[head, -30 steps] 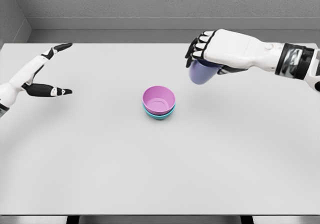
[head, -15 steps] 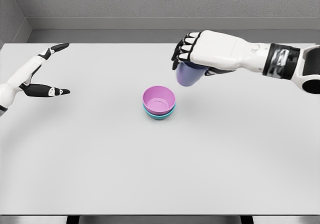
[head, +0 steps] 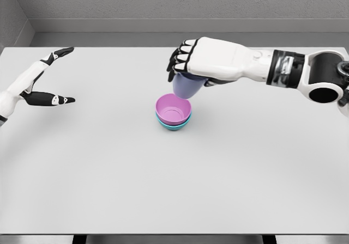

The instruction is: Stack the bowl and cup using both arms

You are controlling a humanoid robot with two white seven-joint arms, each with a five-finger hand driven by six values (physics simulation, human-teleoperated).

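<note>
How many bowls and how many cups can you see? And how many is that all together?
Bowls: 2, a pink bowl nested in a teal bowl
Cups: 1, a purple cup held in the right hand
Total: 3

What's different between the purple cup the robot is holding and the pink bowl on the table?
The purple cup is narrower and taller; the pink bowl is wide and shallow. The cup hangs in the right hand, above the table; the bowl rests nested in a teal bowl. The cup's inside is hidden by the hand; the bowl's opening faces up, showing it empty. Both look like smooth, plain plastic.
</note>
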